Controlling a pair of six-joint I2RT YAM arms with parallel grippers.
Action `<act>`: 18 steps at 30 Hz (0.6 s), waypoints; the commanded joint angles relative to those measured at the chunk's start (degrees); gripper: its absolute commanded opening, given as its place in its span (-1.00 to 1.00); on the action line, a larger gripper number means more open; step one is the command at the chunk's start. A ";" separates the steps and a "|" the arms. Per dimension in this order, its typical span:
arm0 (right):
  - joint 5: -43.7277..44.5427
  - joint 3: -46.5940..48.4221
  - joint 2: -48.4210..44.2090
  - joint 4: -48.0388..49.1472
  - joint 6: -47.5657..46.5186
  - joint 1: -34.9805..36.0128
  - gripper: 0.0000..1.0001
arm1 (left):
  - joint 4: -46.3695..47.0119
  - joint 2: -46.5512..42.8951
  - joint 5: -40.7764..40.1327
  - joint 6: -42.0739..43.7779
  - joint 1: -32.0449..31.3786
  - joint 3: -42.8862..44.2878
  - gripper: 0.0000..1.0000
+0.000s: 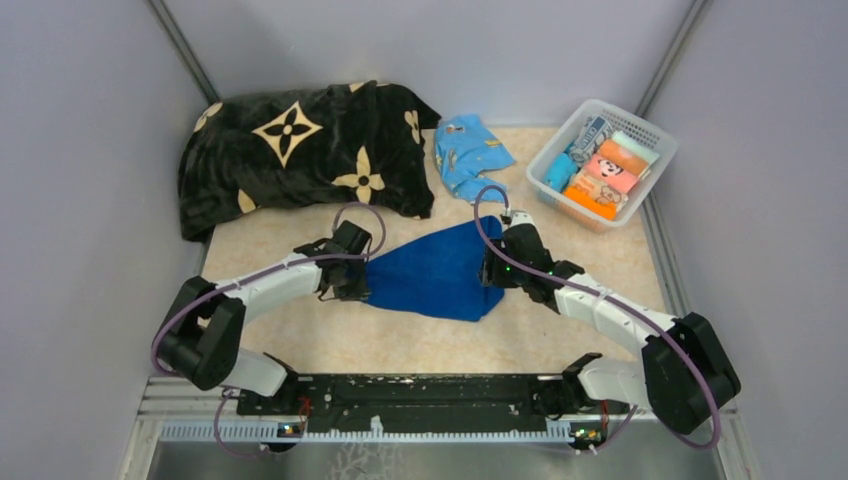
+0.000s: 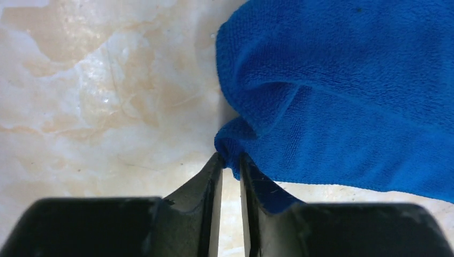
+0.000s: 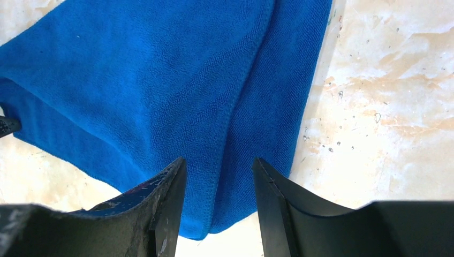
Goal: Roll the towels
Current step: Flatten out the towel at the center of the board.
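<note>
The royal-blue towel [image 1: 440, 272] lies unrolled: left claw [image 2: 230, 161] pinches its corner, right claw [image 3: 218, 165] stands open above it.

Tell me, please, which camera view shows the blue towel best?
The top external view: nearly the whole blue towel shows between both arms. The left wrist view shows only a corner between the left fingers; the right wrist view, one hemmed stretch.

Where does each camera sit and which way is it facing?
Top external: above, behind both arms, which show whole, looking down at the table.
Left wrist: on that arm, looking along the left pincer, which nips the blue towel corner.
Right wrist: on that arm, looking down through the open right pincer.
Shared: all see that towel.
</note>
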 commanded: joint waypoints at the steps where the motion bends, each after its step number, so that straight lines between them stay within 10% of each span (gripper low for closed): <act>1: 0.27 -0.19 -3.05 2.77 -2.16 -0.15 -0.02 | 3.90 0.21 5.29 0.83 0.15 -0.11 -0.66; 4: -0.08 -0.29 -3.84 2.48 -2.97 -0.11 -0.03 | 3.16 -4.85 5.87 1.38 0.40 1.02 -1.00; 18: -4.15 0.31 -0.50 2.69 -6.10 -0.10 -0.03 | -9.64 -19.29 5.94 10.30 12.82 25.08 -1.00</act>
